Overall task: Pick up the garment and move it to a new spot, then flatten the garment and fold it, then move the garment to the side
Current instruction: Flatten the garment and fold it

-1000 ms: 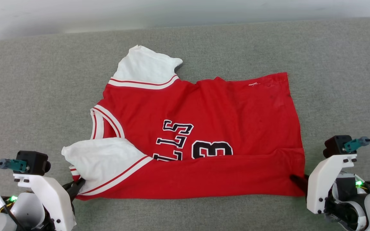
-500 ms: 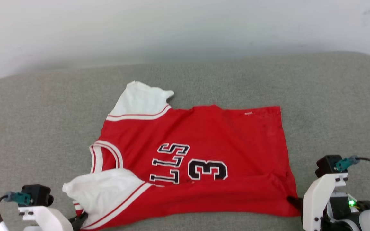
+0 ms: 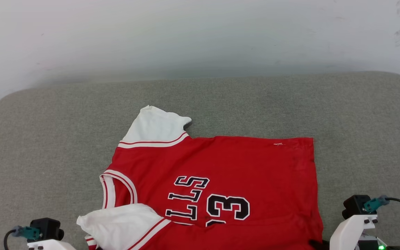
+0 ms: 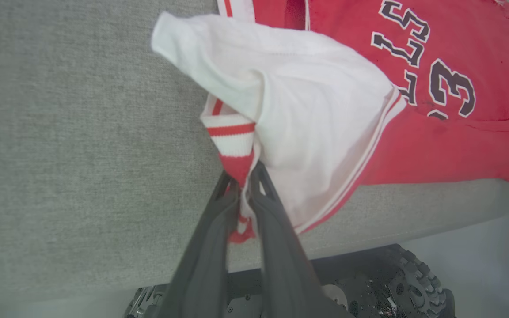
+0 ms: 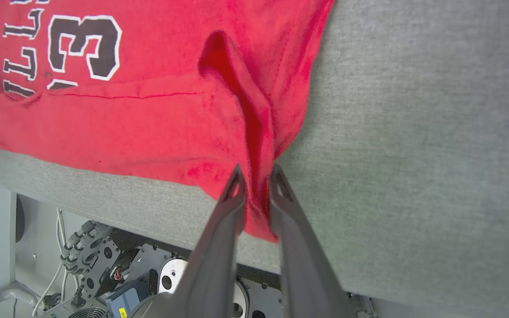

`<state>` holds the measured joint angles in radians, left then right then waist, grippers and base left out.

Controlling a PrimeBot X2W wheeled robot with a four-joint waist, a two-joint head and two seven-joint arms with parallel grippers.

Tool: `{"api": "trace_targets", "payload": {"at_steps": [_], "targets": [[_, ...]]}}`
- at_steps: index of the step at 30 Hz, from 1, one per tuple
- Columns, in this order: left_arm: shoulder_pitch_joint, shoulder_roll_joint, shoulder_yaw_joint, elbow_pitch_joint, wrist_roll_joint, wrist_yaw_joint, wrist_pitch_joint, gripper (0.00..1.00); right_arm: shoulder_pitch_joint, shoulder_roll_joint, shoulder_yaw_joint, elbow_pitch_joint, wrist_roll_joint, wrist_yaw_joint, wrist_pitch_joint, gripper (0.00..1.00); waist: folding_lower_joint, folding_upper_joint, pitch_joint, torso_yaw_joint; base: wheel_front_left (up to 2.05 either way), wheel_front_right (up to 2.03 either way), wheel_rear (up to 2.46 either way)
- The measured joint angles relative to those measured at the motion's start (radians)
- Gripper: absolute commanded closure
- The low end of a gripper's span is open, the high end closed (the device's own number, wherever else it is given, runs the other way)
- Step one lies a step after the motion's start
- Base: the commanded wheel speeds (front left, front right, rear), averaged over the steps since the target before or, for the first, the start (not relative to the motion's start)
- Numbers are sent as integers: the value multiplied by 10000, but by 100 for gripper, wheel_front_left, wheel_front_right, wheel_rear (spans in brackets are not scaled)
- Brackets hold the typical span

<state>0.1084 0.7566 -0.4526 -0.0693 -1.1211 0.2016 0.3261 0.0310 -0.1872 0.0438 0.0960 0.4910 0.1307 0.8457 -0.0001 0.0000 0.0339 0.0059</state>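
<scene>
The garment (image 3: 221,163), a red jersey with white sleeves and black-and-white lettering, lies spread on the grey cushioned surface (image 3: 47,139), neck to the left. Its near edge stops short of the surface's front edge. In the left wrist view my left gripper (image 4: 242,176) is shut on the striped cuff of the near white sleeve (image 4: 307,115), which is bunched and lifted. My right gripper (image 5: 256,174) is shut on the garment's near hem corner (image 5: 254,132), and the red cloth there is pulled into a ridge.
A white wall (image 3: 186,41) rises behind the surface. Just below the front edge the wrist views show my wheeled base (image 4: 413,278) with cables (image 5: 60,274). Bare grey cushion extends left, right and behind the garment.
The head camera has tilted up, so the whole picture has shifted down. The garment's far edge has been drawn straight and its wrinkles have smoothed. Both grippers have drawn back towards me with the near edge.
</scene>
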Motion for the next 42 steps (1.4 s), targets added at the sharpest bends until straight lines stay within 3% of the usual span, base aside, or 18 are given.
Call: {"api": "trace_targets", "payload": {"at_steps": [1,8,18,23,28,37,42], "targets": [[-58,-125,-25,77,4,0,-65,0,57,17,15,-6,21,0,-201,0,0,0,3,3,0,0,0],[-557,-301,104,336,516,-40,-821,0,39,79,98,-604,-443,0,-2763,0,0,0,-97,-120,0,0,0],[-1851,-516,360,186,1871,330,-2219,0,-550,353,-107,-1058,-1329,0,-5950,0,0,0,-199,-437,0,0,0],[-2923,-851,531,171,2698,548,-3216,0,-1046,533,-35,-1745,-1956,0,-6811,0,0,0,247,-608,0,0,0],[-4178,-930,608,247,3271,608,-3534,0,-1583,815,-12,-2347,-2466,0,-7145,0,1,0,1024,-859,0,0,0],[-6728,-537,602,1661,3062,-376,-2263,0,-2294,1160,209,-2608,-2823,0,-7363,0,2,0,2522,-1673,0,0,0],[-8000,-119,359,2844,2476,-1220,-401,0,-2451,1264,245,-2485,-2788,0,-7471,0,2,0,3147,-2316,0,0,0]]}}
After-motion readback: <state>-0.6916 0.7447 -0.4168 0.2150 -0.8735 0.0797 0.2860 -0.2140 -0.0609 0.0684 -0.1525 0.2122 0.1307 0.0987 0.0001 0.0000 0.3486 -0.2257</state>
